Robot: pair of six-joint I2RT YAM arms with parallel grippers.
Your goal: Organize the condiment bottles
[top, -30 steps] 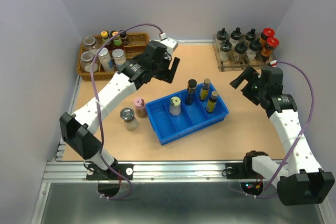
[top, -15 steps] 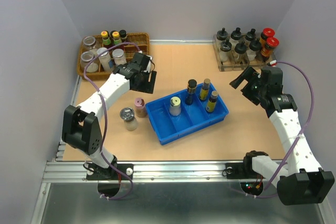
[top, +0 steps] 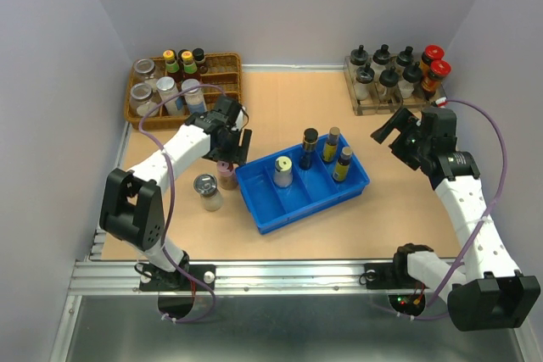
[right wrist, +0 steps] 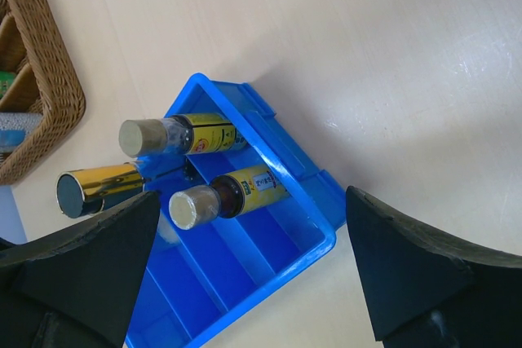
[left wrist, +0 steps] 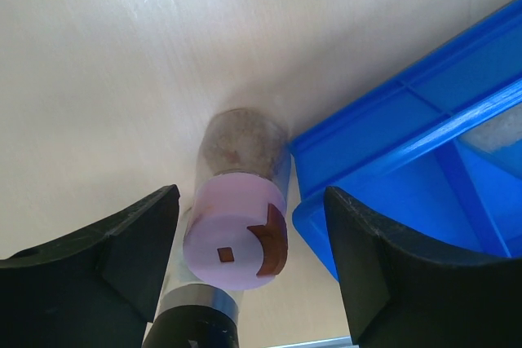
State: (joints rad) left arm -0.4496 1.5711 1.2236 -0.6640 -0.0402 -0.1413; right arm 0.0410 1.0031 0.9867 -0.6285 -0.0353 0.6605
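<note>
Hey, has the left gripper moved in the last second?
Yes. The left gripper swung leftward and nearer, from beyond the blue tray's far corner to the pink-lidded jar beside the tray.

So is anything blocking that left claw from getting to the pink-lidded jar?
Nothing visible sits between them: the left gripper hangs open with the pink-lidded jar between its fingers. But the blue bin has its corner right beside the jar, beneath one finger, and may crowd it.

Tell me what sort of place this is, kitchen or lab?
Most likely a robot lab test cell, not a kitchen: plain grey walls box in the table, with a blue bin and wicker basket staged on it.
</note>
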